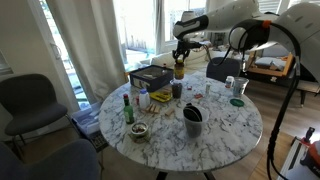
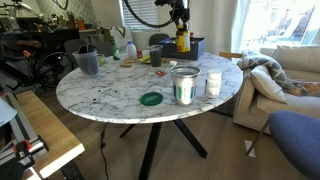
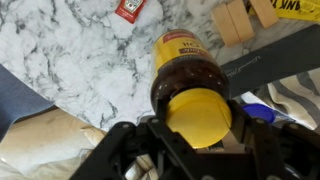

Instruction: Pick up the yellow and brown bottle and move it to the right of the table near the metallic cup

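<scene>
The yellow and brown bottle (image 3: 180, 58) has a yellow cap, dark brown contents and a red-yellow label. My gripper (image 3: 198, 122) is shut on its cap and neck from above. In both exterior views the bottle (image 1: 179, 71) (image 2: 183, 42) hangs upright under the gripper (image 1: 181, 54) (image 2: 181, 22) at the far side of the round marble table (image 1: 220, 132) (image 2: 110, 95). Its base is clear of the top. The metallic cup (image 1: 241, 89) (image 2: 184, 88) stands at the opposite side of the table, well apart from the bottle.
A green glass bottle (image 1: 127, 108), a dark bucket-like container (image 1: 192, 121) (image 2: 88, 61), a green lid (image 1: 237, 102) (image 2: 151, 98), a white bottle (image 2: 213, 83) and a box (image 1: 150, 76) stand on the table. A red packet (image 3: 130, 9) and wooden blocks (image 3: 237, 18) lie below the gripper. Chairs (image 1: 30, 100) surround the table.
</scene>
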Controlling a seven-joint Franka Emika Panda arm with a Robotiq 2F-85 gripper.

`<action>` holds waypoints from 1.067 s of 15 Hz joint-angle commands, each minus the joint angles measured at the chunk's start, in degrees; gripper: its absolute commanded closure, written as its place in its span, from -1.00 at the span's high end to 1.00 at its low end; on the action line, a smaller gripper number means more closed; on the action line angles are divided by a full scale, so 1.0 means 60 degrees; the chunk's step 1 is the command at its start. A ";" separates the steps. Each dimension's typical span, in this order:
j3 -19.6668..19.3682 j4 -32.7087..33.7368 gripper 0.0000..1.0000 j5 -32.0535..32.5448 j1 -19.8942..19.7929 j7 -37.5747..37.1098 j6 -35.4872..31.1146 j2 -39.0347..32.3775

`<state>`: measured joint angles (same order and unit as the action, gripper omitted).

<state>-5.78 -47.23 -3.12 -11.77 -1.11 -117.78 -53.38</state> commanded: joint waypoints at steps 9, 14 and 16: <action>0.0389 -0.2701 -0.28 -0.0238 -0.0270 0.2881 -0.0215 0.2629; 0.0354 -0.5206 -0.28 -0.0384 -0.0295 0.2821 -0.1535 0.3984; 0.0290 -0.6082 -0.28 -0.0585 -0.0367 0.2510 -0.1958 0.4471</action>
<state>-3.74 -72.37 -4.72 -13.29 15.58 -125.19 -33.92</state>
